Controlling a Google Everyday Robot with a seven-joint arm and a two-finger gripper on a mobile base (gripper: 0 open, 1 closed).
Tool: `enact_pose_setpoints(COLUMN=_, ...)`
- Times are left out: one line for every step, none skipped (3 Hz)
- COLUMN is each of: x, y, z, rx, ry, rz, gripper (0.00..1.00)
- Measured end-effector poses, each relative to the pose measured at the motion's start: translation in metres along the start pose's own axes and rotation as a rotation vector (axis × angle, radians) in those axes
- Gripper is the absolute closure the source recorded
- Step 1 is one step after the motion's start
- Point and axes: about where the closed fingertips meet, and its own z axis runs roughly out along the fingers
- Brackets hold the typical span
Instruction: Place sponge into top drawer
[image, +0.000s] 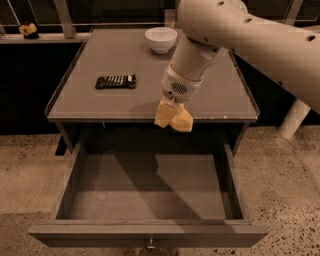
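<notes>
Hanging over the back edge of the top drawer (100, 234), the sponge (176, 120) sits in the grasp of the gripper (170, 107), which reaches down from the pale arm (250, 35) that comes in from above and to the right of the drawer. The foam block is tilted, one corner low. It shows against the front lip of the tabletop (125, 55) that roofs the drawer's rear, so it looks clear of that surface rather than resting on it. Holding it this high makes sense: the sponge must pass the lip before it can go down into the cavity. The drawer stands pulled well out toward the camera, its flat bottom bare and its small knob (149, 245) at the near wall, which leaves a wide target just in front of and below the sponge. The gripper's fingers are closed narrowly on the top of the sponge, pinching it from above. Most of the foam is hidden between the fingers, so the exact bite is hard to read, but nothing else supports the block. Behind the drawer, up on the tabletop, a black ribbed bar (116, 81) lies to the left and a white bowl (160, 39) stands farther back, both well apart from the sponge. By my reading the carry is about halfway, with lowering and release yet to come.
</notes>
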Motion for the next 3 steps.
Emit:
enact_pose_setpoints(x=0.008, y=0.025, z=0.008, rx=-0.006, ry=0.014, rz=0.028, gripper=1.0)
enact_pose_setpoints(x=0.022, y=0.073, z=0.023, rx=-0.019, ry=0.023, rz=0.09, gripper=1.0)
enact_pose_setpoints(x=0.049, y=0.106, z=0.055, rx=-0.057, ry=0.037, rz=0.148, gripper=1.0)
